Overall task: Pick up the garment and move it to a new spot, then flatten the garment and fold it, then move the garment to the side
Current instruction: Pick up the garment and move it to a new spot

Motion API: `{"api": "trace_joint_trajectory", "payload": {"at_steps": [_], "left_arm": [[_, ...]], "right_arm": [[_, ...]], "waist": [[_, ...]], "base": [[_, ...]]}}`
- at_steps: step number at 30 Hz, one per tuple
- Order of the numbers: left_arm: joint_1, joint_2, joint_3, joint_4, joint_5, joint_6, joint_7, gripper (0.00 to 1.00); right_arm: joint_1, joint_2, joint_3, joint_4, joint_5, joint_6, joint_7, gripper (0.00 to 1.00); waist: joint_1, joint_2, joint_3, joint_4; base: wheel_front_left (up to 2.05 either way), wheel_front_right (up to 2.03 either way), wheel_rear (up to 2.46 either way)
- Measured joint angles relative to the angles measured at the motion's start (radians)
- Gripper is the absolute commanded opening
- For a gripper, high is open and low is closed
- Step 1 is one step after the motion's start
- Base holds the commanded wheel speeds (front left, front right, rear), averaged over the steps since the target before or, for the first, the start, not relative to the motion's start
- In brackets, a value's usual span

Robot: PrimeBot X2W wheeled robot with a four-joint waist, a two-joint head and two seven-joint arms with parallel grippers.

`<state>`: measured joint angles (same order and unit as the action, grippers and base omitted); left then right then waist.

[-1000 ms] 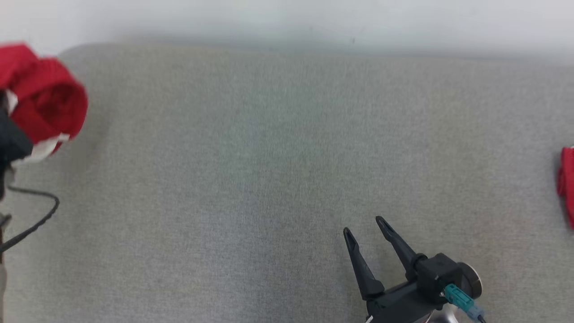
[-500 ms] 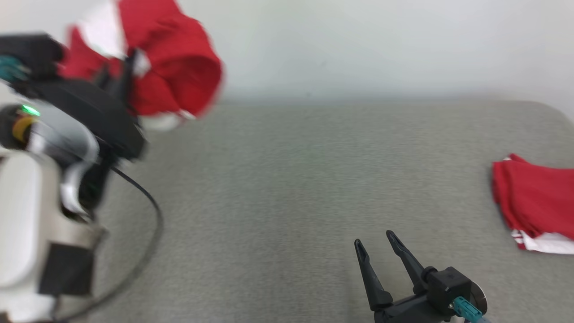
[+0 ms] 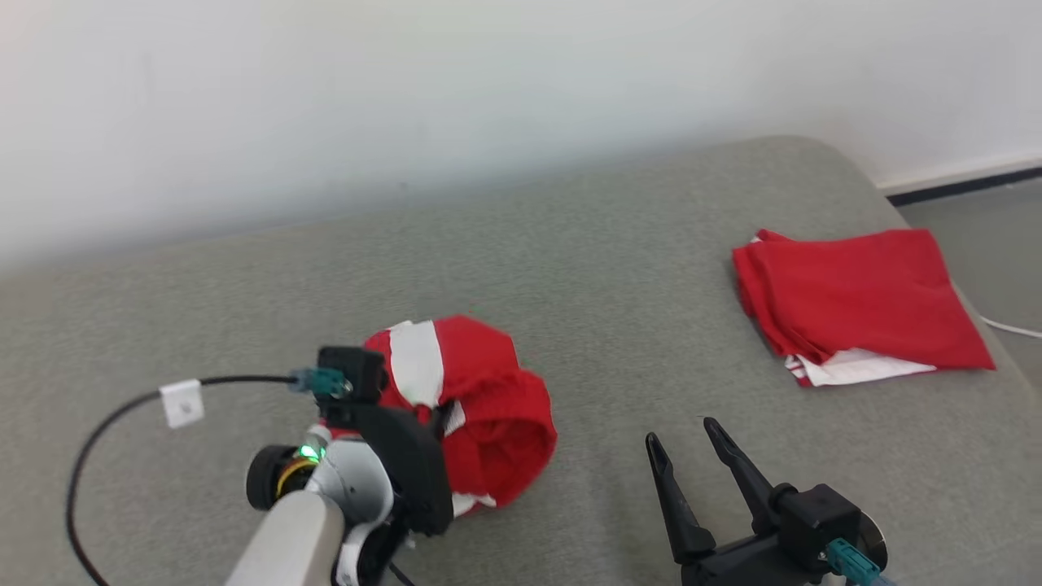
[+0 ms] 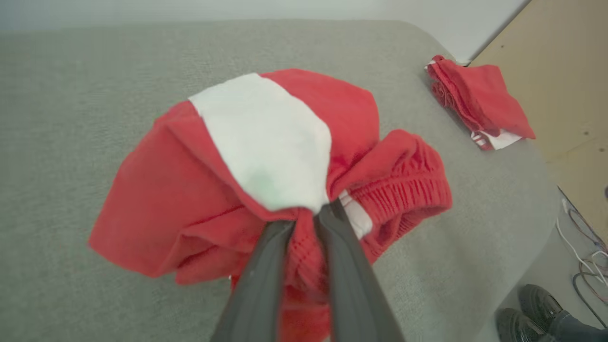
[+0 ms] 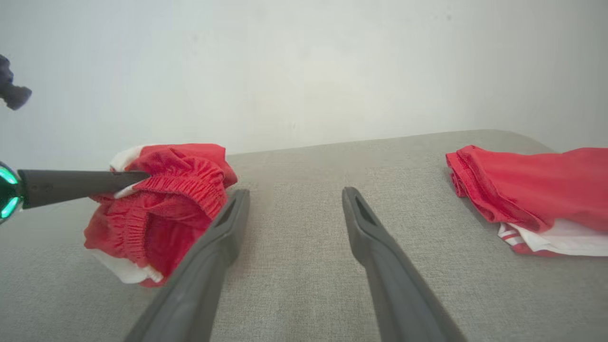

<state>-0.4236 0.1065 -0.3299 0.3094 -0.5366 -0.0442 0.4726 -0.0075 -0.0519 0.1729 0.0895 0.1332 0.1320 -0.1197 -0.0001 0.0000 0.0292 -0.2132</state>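
Obs: garment [image 3: 488, 407] now lowered mid-counter [image 3: 244, 268], bunched, left pincer [image 4: 308, 216] clamped on it. Right pincer [image 3: 680, 431], at its 3 o'clock, fingers apart. Relocation about done; release and flattening next.

Tips of the left claw [image 4: 311, 213] lie buried in the bunched garment [image 4: 180, 190]; from the head view the arm's own wrist [image 3: 391, 456] covers the grip. The folded cloth [image 5: 536, 190] runs off the right wrist view's edge, and a person's shoes [image 4: 529, 308] are clipped at the left wrist view's corner.
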Motion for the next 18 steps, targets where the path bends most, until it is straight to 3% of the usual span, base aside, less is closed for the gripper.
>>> {"api": "trace_joint_trajectory", "payload": {"at_steps": [3, 4, 11, 18], "left_arm": [[0.005, -0.012, -0.034, 0.087, 0.036, 0.006, -0.042, 0.0], [0.004, -0.014, -0.04, 0.11, 0.047, 0.009, -0.061, 1.0], [-0.015, -0.042, -0.071, 0.176, 0.042, 0.034, -0.113, 1.0], [0.012, -0.041, -0.04, -0.011, 0.014, 0.046, -0.214, 1.0]], "right_arm": [[-0.004, 0.0, 0.006, -0.002, 0.002, 0.0, -0.002, 1.0], [-0.004, 0.0, 0.006, -0.001, 0.003, 0.0, -0.003, 1.0], [0.015, -0.001, -0.016, 0.003, 0.005, 0.0, -0.004, 1.0], [0.038, 0.0, -0.045, -0.008, -0.006, 0.0, 0.001, 1.0]], "waist": [[0.0001, 0.0, 0.007, -0.039], [0.0, 0.0, 0.009, -0.05], [0.0002, 0.0, 0.015, -0.059], [0.0, 0.0, -0.006, 0.005]], "base": [[0.0, 0.0, 0.0], [0.0, 0.0, 0.0], [0.0, 0.0, 0.0], [0.0, 0.0, 0.0]]}}
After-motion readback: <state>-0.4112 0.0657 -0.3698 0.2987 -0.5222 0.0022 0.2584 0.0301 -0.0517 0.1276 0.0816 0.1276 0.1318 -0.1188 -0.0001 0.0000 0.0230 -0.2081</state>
